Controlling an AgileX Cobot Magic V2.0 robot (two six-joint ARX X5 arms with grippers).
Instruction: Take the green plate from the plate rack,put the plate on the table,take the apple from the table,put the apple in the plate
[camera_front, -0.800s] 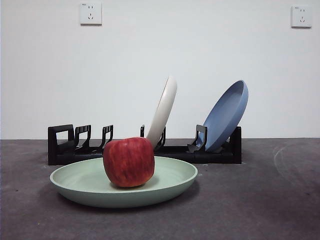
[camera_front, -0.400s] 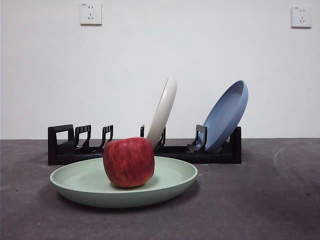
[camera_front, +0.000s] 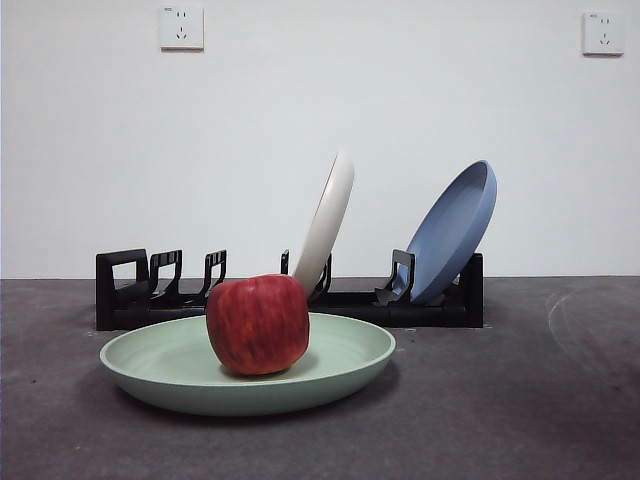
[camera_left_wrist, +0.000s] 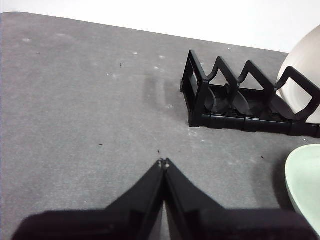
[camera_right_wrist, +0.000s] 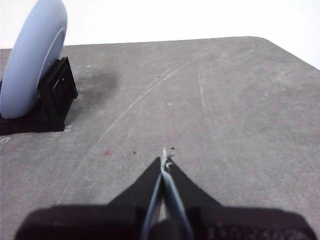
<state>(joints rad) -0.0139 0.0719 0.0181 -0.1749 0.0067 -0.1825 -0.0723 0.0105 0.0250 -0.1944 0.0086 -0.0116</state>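
Note:
The green plate (camera_front: 340, 365) lies flat on the dark grey table (camera_front: 520, 400), in front of the black plate rack (camera_front: 130, 290). The red apple (camera_front: 258, 323) sits upright in the plate, about at its middle. In the left wrist view my left gripper (camera_left_wrist: 163, 163) is shut and empty above bare table, apart from the rack's loop end (camera_left_wrist: 197, 90) and the plate's edge (camera_left_wrist: 305, 185). In the right wrist view my right gripper (camera_right_wrist: 164, 159) is shut and empty over bare table, away from the rack's other end (camera_right_wrist: 57, 92). Neither gripper shows in the front view.
A cream-white plate (camera_front: 327, 220) and a blue plate (camera_front: 455, 230) lean in the rack's slots; the blue one also shows in the right wrist view (camera_right_wrist: 32, 55), the cream-white one in the left wrist view (camera_left_wrist: 305, 60). A white wall with two sockets stands behind.

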